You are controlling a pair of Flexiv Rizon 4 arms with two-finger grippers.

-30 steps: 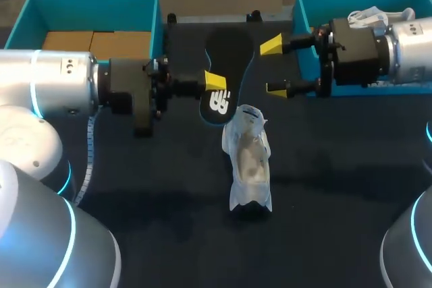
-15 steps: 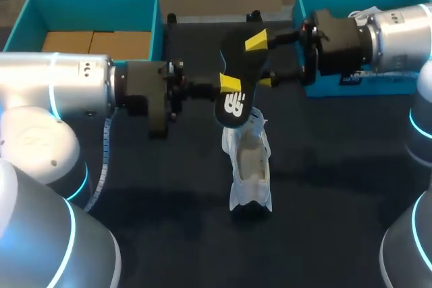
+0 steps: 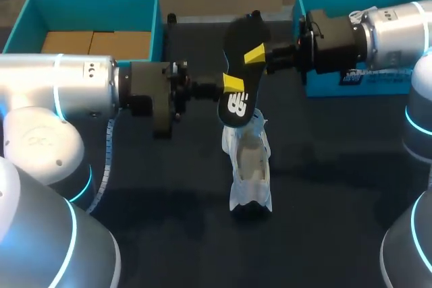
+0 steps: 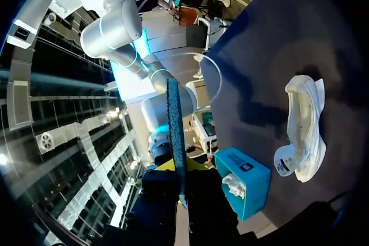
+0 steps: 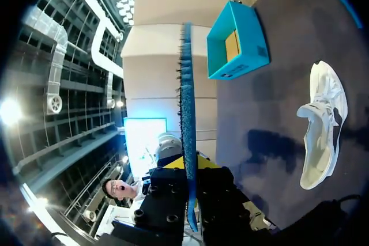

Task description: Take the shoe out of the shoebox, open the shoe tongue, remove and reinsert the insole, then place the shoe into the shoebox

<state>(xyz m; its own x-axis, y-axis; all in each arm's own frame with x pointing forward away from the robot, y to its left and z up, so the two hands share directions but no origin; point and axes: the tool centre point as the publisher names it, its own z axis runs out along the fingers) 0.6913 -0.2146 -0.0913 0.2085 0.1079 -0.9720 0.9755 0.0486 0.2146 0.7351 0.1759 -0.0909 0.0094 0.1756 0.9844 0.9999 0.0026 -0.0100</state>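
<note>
While left pincer (image 3: 232,85), right pincer (image 3: 256,55) clamp insole (image 3: 239,35), shoe (image 3: 248,166) lies below.

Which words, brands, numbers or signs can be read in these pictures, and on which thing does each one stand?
On the insole: a white logo near its lower end, the stylised letters NB, for New Balance.
On the right shoebox: a small label with white print on the front wall, too small to read.
On the shoe: small dark print on the tongue, too small to read.
Nothing else can be read.
</note>
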